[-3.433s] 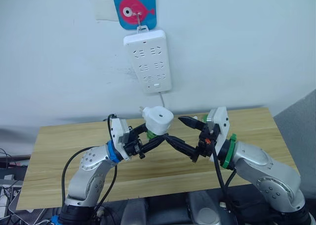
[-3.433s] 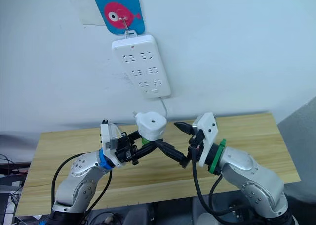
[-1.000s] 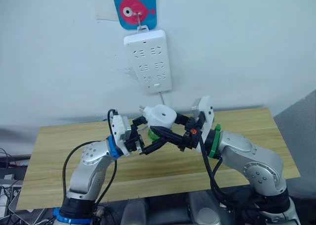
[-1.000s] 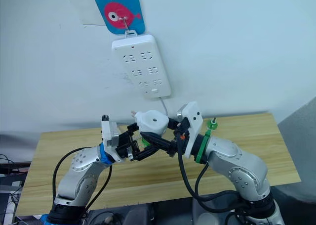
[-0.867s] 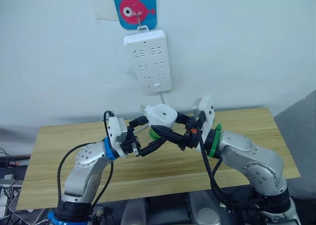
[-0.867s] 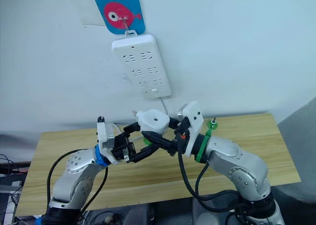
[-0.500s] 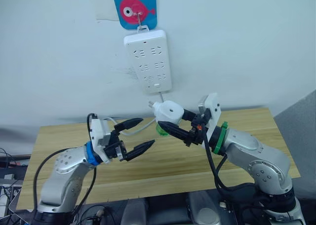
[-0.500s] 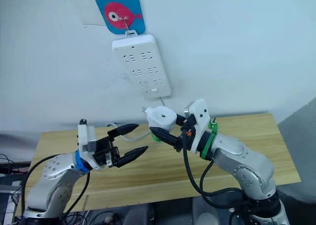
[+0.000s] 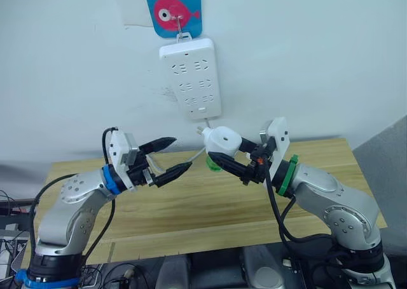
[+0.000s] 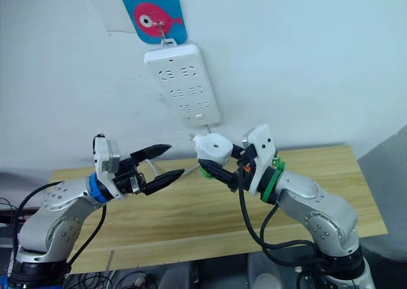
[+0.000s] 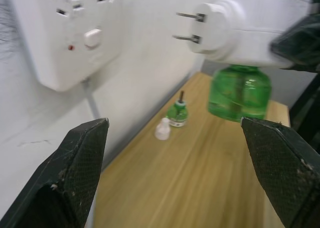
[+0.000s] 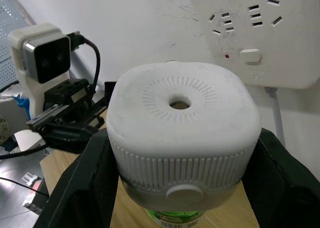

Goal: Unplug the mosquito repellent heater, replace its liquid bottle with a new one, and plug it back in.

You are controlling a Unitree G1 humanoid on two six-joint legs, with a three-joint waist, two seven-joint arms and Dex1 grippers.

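Handover is done: the mosquito repellent heater (image 9: 222, 143) has passed from my left gripper (image 9: 173, 155) to my right gripper (image 9: 243, 162), which now pinches its sides in the air below the power strip (image 9: 191, 78), prongs toward the wall. A green bottle (image 11: 239, 91) hangs screwed in beneath it, so plugging in looks next. My left claw has drawn back, spread and empty. Old wick bottle (image 11: 177, 112) and white cap (image 11: 162, 129) stand on the table (image 9: 191, 219).

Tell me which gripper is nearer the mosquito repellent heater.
Right. The right gripper holds the mosquito repellent heater; the left gripper hangs open, apart, on its left.
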